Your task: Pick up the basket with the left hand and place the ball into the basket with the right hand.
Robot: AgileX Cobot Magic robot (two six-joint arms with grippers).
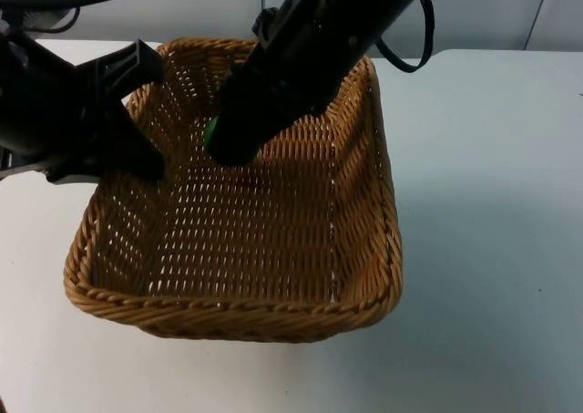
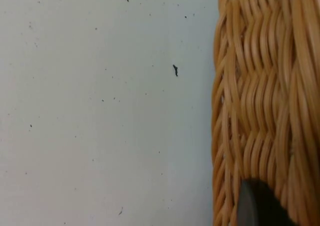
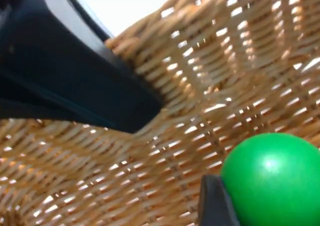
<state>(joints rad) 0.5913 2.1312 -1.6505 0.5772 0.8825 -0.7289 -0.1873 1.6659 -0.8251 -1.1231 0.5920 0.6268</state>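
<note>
While my right gripper (image 1: pixel 215 144) reaches down into the basket, the small green ball (image 1: pixel 209 130) sits pinched between its fingers, low over the woven floor a little toward the far wall, at about twelve o'clock of the basket's middle. From my right wrist, the ball (image 3: pixel 272 178) shows round and glossy against the weave, one black fingertip (image 3: pixel 215 203) pressed against its side.

Around it stands the rectangular tan wicker basket (image 1: pixel 237 317), upright on the white table top (image 1: pixel 492 249), its near rim at six o'clock in the top view and its far rim at twelve.

At nine o'clock of the basket, my left gripper (image 1: pixel 137 144) clamps the left wall, one finger inside the basket and the rest outside it. From my left wrist, the basket's outer weave (image 2: pixel 265 86) runs beside bare table (image 2: pixel 100 111), with a dark fingertip (image 2: pixel 257 206) lying against the wicker. My right wrist also catches that left gripper (image 3: pixel 75 76) as a dark block over the rim.
</note>
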